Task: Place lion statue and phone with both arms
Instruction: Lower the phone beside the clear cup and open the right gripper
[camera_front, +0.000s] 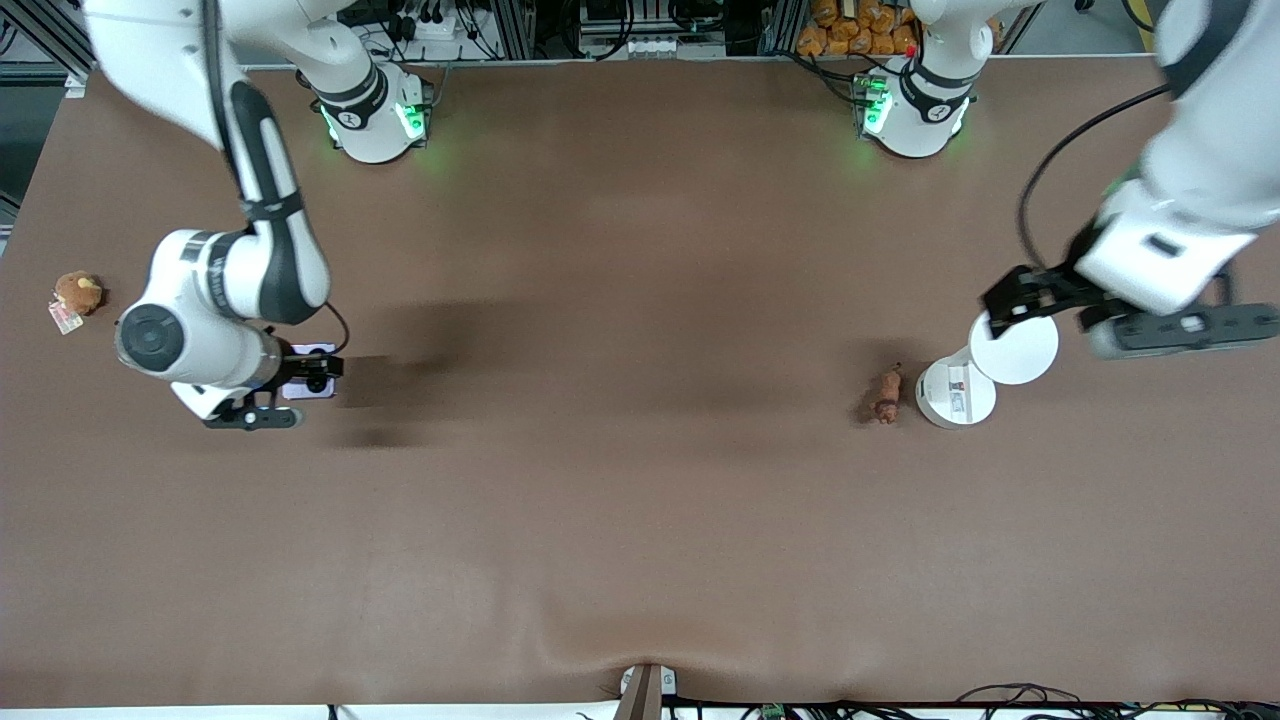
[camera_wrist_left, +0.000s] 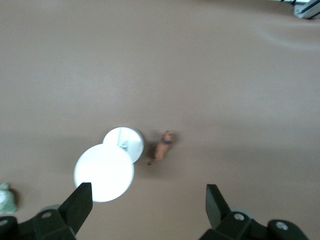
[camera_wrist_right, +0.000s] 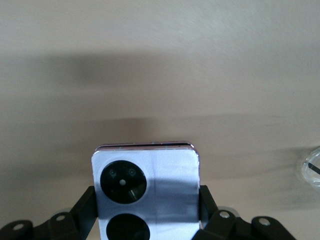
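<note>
Right gripper (camera_wrist_right: 145, 220) clamps phone (camera_wrist_right: 146, 192) – left gripper (camera_wrist_left: 149, 202) (wide open) over lion statue (camera_wrist_left: 163, 147)

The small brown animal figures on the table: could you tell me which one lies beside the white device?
The lion statue, thin and reddish-brown, beside the white device; the round plush toy lies at the right arm's end.

Brown matte table covering (camera_front: 640, 500), slightly rippled near the front edge. Soft shadows across the middle. Along the top edge: metal frame rails (camera_front: 520, 25), cables, a stack of orange packets (camera_front: 860, 35). Even overhead lighting.
</note>
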